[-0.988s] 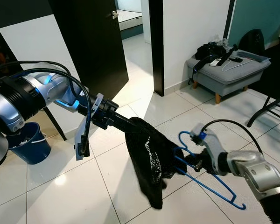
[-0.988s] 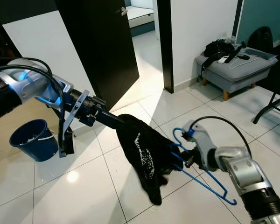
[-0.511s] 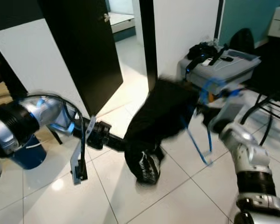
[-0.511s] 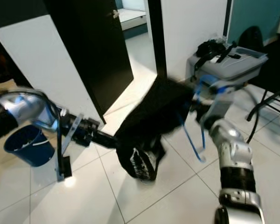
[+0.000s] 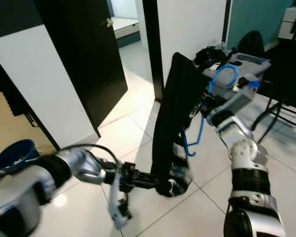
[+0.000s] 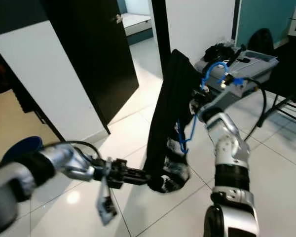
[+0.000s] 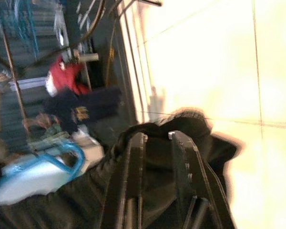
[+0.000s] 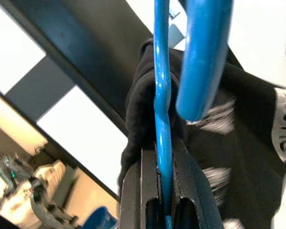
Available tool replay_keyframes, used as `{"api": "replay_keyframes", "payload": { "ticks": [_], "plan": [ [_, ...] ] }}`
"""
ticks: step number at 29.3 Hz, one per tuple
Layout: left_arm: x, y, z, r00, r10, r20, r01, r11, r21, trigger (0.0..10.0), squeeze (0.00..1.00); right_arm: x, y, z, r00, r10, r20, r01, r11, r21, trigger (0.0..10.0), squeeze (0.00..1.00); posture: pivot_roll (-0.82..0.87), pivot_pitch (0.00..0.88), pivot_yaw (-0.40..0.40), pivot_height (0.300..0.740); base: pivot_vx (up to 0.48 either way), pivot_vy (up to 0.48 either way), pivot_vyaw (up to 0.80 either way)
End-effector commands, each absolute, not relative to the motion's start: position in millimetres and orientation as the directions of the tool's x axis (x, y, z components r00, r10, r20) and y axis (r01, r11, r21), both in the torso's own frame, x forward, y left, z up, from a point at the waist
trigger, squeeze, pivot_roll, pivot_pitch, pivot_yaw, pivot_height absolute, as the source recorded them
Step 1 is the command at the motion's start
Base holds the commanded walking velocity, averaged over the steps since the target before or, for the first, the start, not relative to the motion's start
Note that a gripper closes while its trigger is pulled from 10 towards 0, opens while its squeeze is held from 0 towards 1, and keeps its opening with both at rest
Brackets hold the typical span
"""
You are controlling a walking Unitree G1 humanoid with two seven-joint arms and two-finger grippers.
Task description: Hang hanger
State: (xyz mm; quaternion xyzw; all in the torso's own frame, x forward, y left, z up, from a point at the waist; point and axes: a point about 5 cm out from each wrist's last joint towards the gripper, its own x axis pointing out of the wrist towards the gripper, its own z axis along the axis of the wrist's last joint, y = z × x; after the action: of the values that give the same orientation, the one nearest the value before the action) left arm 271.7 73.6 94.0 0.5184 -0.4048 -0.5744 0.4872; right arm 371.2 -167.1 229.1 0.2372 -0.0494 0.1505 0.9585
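Note:
A blue wire hanger [image 5: 222, 79] is held up high at chest level, with a black garment [image 5: 171, 113] with white print draped over it and hanging almost to the floor. My right gripper [image 8: 163, 160] is shut on the hanger's twisted neck just below the hook [image 8: 202, 57]. In the eye views that right gripper [image 5: 203, 106] sits against the garment's right edge. My left gripper [image 5: 152, 180] is low over the tiles and shut on the garment's bottom hem. Black cloth bunches between its fingers [image 7: 133, 157].
A grey ottoman [image 5: 246, 66] with bags and cables stands behind the hanger by the white wall. A black door [image 5: 84, 59] stands open at the back left. A blue bucket [image 5: 12, 154] sits at the far left. Black chair legs [image 5: 281, 113] are on the right.
My right arm has swung the hanger up from near the floor, so the garment now hangs upright. My left arm has dropped low, still holding the cloth. The camera has shifted.

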Motion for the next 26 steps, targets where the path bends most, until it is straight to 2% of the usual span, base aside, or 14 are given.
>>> {"api": "replay_keyframes", "payload": {
  "ticks": [1, 5, 7, 8, 10, 11, 15, 16, 18, 19, 20, 22, 25, 26],
  "plan": [
    [278.4, 80.0, 96.9, 0.110, -0.976, -0.186, 0.215, -0.159, 0.964, 10.0, 1.00, 370.1, -145.9, 236.2, 0.912, 0.371, 0.178, -0.411, 0.834, 0.369, 10.0, 0.00, -0.06, 0.000, 0.126, 0.736, 0.000, 0.000, 0.00],
    [280.3, 83.1, 106.4, 0.167, -0.979, -0.118, 0.281, -0.067, 0.958, 10.0, 1.00, 367.5, -141.1, 236.5, 0.884, 0.434, 0.176, -0.468, 0.828, 0.309, 10.0, 0.00, -0.05, 0.000, 0.123, 0.736, 0.000, 0.000, 0.00],
    [286.2, 97.9, 131.5, 0.271, -0.962, -0.024, 0.341, 0.073, 0.937, 10.0, 1.00, 364.0, -144.0, 245.6, 0.845, 0.488, 0.218, -0.532, 0.808, 0.254, 10.0, 0.00, -0.04, 0.000, 0.114, 0.736, 0.000, 0.000, 0.00],
    [286.2, 97.9, 131.5, 0.271, -0.962, -0.024, 0.341, 0.073, 0.937, 10.0, 1.00, 364.0, -144.0, 245.6, 0.845, 0.488, 0.218, -0.532, 0.808, 0.254, 10.0, 0.00, -0.04, 0.000, 0.114, 0.736, 0.000, 0.000, 0.00],
    [295.3, 112.5, 153.0, 0.352, -0.935, 0.039, 0.341, 0.167, 0.925, 10.0, 1.00, 357.2, -146.3, 251.7, 0.788, 0.569, 0.235, -0.610, 0.771, 0.181, 10.0, 0.00, -0.03, 0.000, 0.112, 0.736, 0.000, 0.000, 0.00],
    [295.3, 112.5, 153.0, 0.352, -0.935, 0.039, 0.341, 0.167, 0.925, 10.0, 1.00, 357.2, -146.3, 251.7, 0.788, 0.569, 0.235, -0.610, 0.771, 0.181, 10.0, 0.00, -0.03, 0.000, 0.112, 0.736, 0.000, 0.000, 0.00],
    [313.9, 140.5, 195.6, 0.453, -0.885, 0.111, 0.301, 0.269, 0.915, 10.0, 1.00, 335.6, -159.6, 233.4, 0.656, 0.750, 0.085, -0.743, 0.661, -0.103, 10.0, 0.00, 0.00, 0.000, 0.094, 0.736, 0.000, 0.000, 0.00],
    [313.9, 140.5, 195.6, 0.453, -0.885, 0.111, 0.301, 0.269, 0.915, 10.0, 1.00, 335.6, -159.6, 233.4, 0.656, 0.750, 0.085, -0.743, 0.661, -0.103, 10.0, 0.00, 0.00, 0.000, 0.094, 0.736, 0.000, 0.000, 0.00],
    [318.5, 157.5, 224.4, 0.491, -0.859, 0.146, 0.294, 0.321, 0.900, 10.0, 1.00, 320.7, -172.3, 227.3, 0.564, 0.824, 0.048, -0.816, 0.566, -0.121, 10.0, 0.00, 0.01, 0.000, 0.097, 0.736, 0.000, 0.000, 0.00],
    [318.5, 157.5, 224.4, 0.491, -0.859, 0.146, 0.294, 0.321, 0.900, 10.0, 1.00, 320.7, -172.3, 227.3, 0.564, 0.824, 0.048, -0.816, 0.566, -0.121, 10.0, 0.00, 0.01, 0.000, 0.097, 0.736, 0.000, 0.000, 0.00],
    [318.8, 167.3, 242.8, 0.504, -0.850, 0.151, 0.292, 0.332, 0.897, 10.0, 0.00, 312.8, -180.2, 224.7, 0.512, 0.859, 0.019, -0.852, 0.510, -0.120, 10.0, 0.00, 0.01, 0.000, 0.105, 0.736, 0.000, 0.000, 0.00],
    [316.4, 178.3, 267.8, 0.508, -0.851, 0.133, 0.306, 0.323, 0.896, 10.0, 0.00, 304.9, -190.8, 223.3, 0.459, 0.888, -0.018, -0.883, 0.454, -0.116, 10.0, 0.00, 0.02, 0.000, 0.107, 0.736, 0.000, 0.000, 0.00],
    [313.8, 182.7, 285.5, 0.500, -0.855, 0.136, 0.308, 0.322, 0.895, 10.0, 0.00, 304.0, -196.0, 226.0, 0.453, 0.891, -0.024, -0.887, 0.447, -0.119, 10.0, 0.00, 0.02, 0.000, 0.112, 0.736, 0.000, 0.000, 0.00],
    [306.3, 184.8, 311.7, 0.476, -0.861, 0.177, 0.303, 0.350, 0.886, 10.0, 0.00, 304.8, -200.8, 233.1, 0.451, 0.893, -0.005, -0.886, 0.447, -0.121, 10.0, 0.00, 0.02, 0.000, 0.112, 0.736, 0.000, 0.000, 0.00]
  ]
}}
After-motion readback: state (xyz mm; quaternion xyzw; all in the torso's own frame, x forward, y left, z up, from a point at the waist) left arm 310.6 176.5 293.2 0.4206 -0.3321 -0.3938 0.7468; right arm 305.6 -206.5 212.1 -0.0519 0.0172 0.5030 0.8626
